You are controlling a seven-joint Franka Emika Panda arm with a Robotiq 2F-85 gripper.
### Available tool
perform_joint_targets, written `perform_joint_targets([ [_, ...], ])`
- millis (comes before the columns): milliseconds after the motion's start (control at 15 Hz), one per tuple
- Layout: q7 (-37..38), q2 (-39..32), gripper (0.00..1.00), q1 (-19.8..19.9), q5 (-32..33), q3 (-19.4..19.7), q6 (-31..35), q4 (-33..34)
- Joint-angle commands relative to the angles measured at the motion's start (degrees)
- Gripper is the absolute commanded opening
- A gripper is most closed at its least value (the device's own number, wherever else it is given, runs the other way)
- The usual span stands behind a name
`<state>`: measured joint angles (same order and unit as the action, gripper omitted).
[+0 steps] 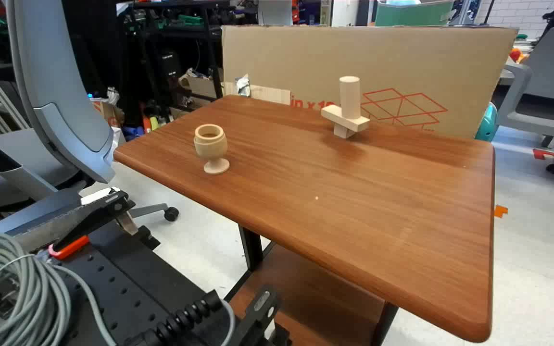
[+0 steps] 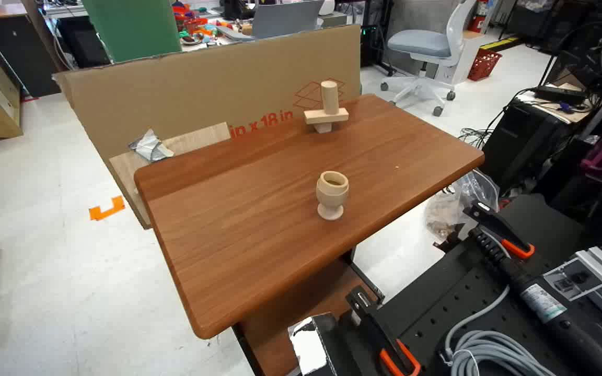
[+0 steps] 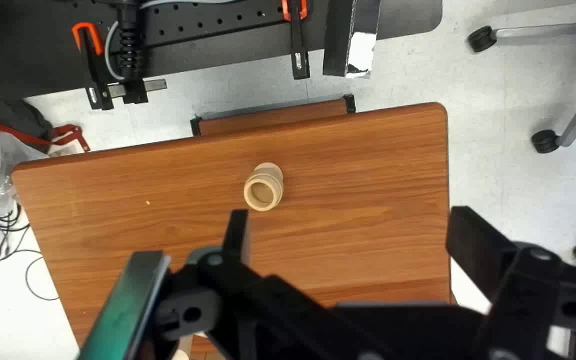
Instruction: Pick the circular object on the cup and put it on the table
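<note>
The circular object, a pale wooden ring (image 1: 208, 138), rests on top of the cup (image 1: 210, 151) in both exterior views. The ring (image 2: 333, 188) and cup (image 2: 331, 199) stand upright on the reddish-brown table (image 2: 249, 219). In the wrist view the ring (image 3: 260, 207) faces up at me, with the cup (image 3: 268, 170) partly behind it and the table (image 3: 348, 160) below. My gripper (image 3: 350, 211) is open and empty, high above the table. The ring shows beyond the left fingertip, apart from it. The gripper is out of view in both exterior views.
An upright wooden peg (image 1: 350, 98) on a crossed base stands at the table's far edge, also in an exterior view (image 2: 330, 99). A cardboard sheet (image 1: 296, 57) stands behind the table. A black perforated bench (image 1: 128, 298) with clamps and cables lies in front. A chair (image 1: 60, 96) is beside it.
</note>
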<state>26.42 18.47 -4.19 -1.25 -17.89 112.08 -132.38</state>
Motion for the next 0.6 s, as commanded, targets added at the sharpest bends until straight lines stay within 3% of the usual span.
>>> perform_joint_targets([
  [0, 0.34, -0.14, 1.00, -1.29, 0.43, 1.19, -0.10, 0.11],
  [533, 0.00, -3.51, 1.00, -0.43, 1.92, 2.20, 3.35, 0.41],
])
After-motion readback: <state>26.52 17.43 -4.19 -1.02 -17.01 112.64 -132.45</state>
